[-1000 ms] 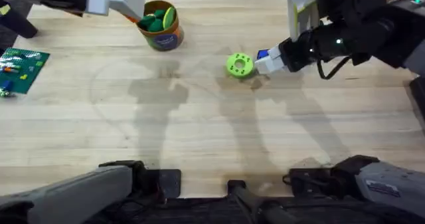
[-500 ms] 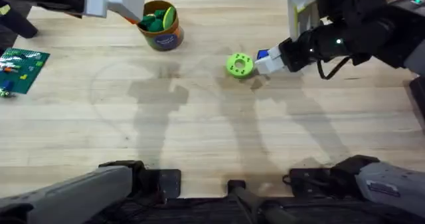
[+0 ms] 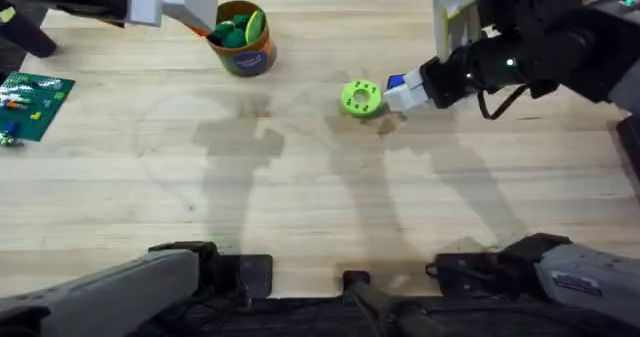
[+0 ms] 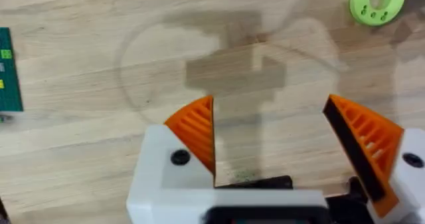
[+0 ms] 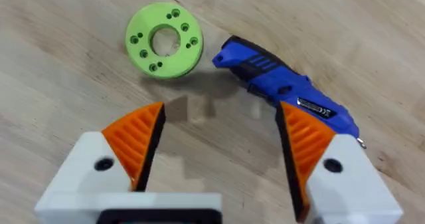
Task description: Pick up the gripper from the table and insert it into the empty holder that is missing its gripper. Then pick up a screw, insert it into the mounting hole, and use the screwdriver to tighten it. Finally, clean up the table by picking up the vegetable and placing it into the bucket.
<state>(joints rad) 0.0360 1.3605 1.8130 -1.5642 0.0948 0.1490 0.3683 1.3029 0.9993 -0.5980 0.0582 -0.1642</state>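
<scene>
Bucket [image 3: 243, 47] stands far left, one, with green pieces inside. One screwdriver [image 5: 285, 96] lies just right of one green ring [image 5: 164, 40], under the wide-open right gripper [image 5: 219, 144]. Left gripper [image 4: 292, 141] gapes wide too.

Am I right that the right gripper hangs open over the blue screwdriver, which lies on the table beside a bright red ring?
Nearly: the ring is bright green, not red, as the right wrist view shows. The rest holds: the right gripper hangs open over the blue screwdriver, which lies on the table beside it.
</scene>
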